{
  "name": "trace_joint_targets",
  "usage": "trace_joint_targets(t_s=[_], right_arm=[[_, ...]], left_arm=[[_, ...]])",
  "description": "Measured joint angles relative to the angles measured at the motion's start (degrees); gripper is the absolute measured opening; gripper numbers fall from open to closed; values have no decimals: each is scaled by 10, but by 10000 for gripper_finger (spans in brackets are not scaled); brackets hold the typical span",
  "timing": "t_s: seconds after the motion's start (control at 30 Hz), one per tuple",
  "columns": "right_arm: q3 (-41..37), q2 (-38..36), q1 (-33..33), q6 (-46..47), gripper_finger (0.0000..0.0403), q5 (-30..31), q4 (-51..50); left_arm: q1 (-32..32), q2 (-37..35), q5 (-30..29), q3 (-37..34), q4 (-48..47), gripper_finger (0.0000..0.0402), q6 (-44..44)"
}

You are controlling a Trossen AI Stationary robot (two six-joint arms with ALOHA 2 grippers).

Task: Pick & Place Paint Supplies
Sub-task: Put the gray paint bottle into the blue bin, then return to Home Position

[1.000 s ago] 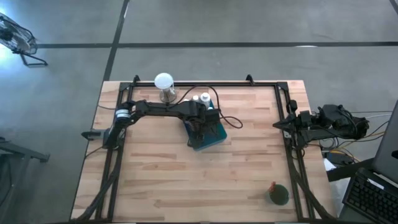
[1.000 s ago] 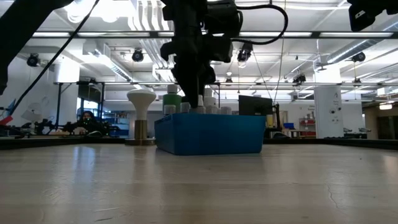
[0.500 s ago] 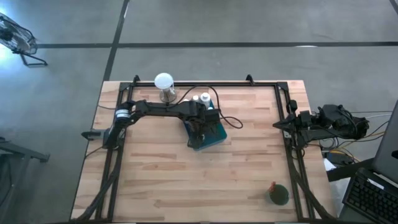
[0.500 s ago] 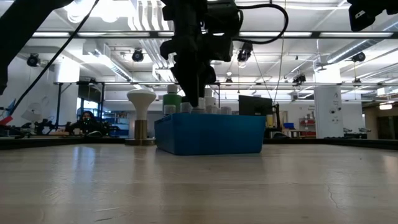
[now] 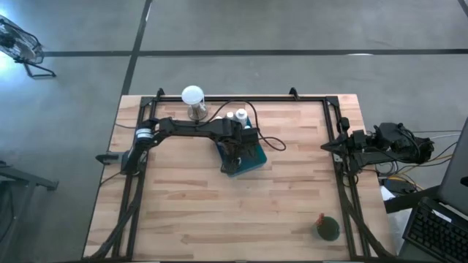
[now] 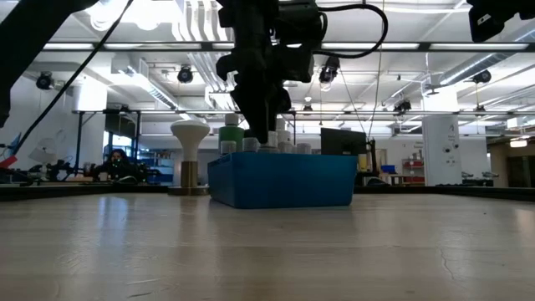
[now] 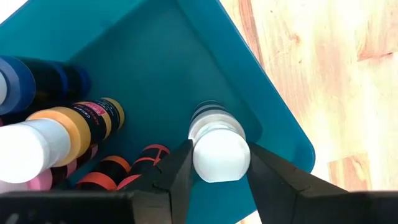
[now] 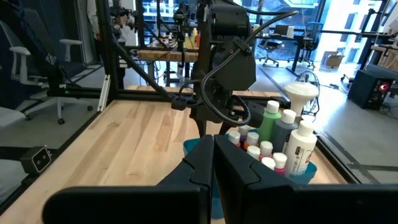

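Observation:
A teal tray stands on the table's far middle, with several small capped bottles standing in it. My left gripper points steeply down into the tray. Its fingers are slightly parted, close on either side of a white-capped bottle. That bottle stands upright on the tray floor by a corner. Taller bottles rise at the tray's far end. My right gripper is shut and held level at the table's right edge, away from everything. My left gripper comes from above with a finger on each side of the bottle's white cap. The cap fills nearly the whole gap. I cannot tell whether the fingers touch it. The bottle stands upright on the tray floor.
A white globe on a metal base stands just beyond the tray to the left. A dark green round object with a small red piece lies near the table's near right corner. Black rails frame the table. Bare wood lies nearer than the tray.

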Motion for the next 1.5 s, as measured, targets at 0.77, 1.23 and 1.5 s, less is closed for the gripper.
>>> trace_joint_targets(t_s=[0.77, 1.23, 1.5], right_arm=[[0, 0, 0, 0, 8, 0, 0], [0, 0, 0, 0, 8, 0, 0], [0, 0, 0, 0, 8, 0, 0]], left_arm=[[-3, 0, 0, 0, -11, 147, -6], [-4, 0, -2, 0, -9, 222, -11], [-4, 0, -6, 0, -16, 227, -14]])
